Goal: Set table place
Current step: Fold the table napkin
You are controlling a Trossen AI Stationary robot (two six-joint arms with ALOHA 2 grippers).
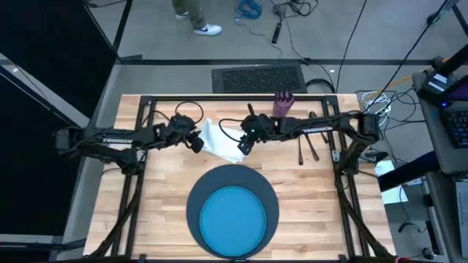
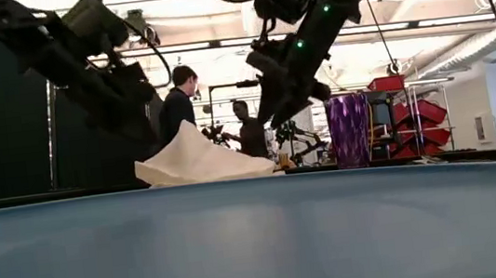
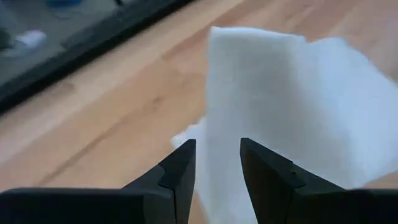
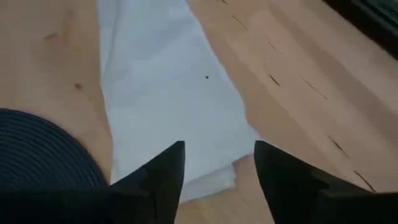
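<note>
From my seat, the left gripper [image 1: 196, 142] sits at the left edge of the white napkin [image 1: 221, 139], which is bunched on the desk [image 1: 161, 197] behind the charger. In the left wrist view its jaws are spread, with a raised fold of cloth standing just in front of the gap. I read that as lining up to pinch that edge; nothing is gripped yet.

The dark grey charger [image 1: 199, 191] lies at the near middle of the desk with the blue plate [image 1: 234, 217] centred on it, so the base of the setting looks placed already.

The right gripper [image 1: 245, 143] hovers over the napkin's other side, just behind the charger's rim. Its jaws are also spread and empty, the cloth lying flat below them. Two arms on opposite edges suggests the cloth gets lifted or straightened together.

Further right, the purple cup [image 1: 282, 103] stands upright near the back edge, and the cutlery [image 1: 307, 146] lies beside the right arm, both awaiting their turn.
</note>
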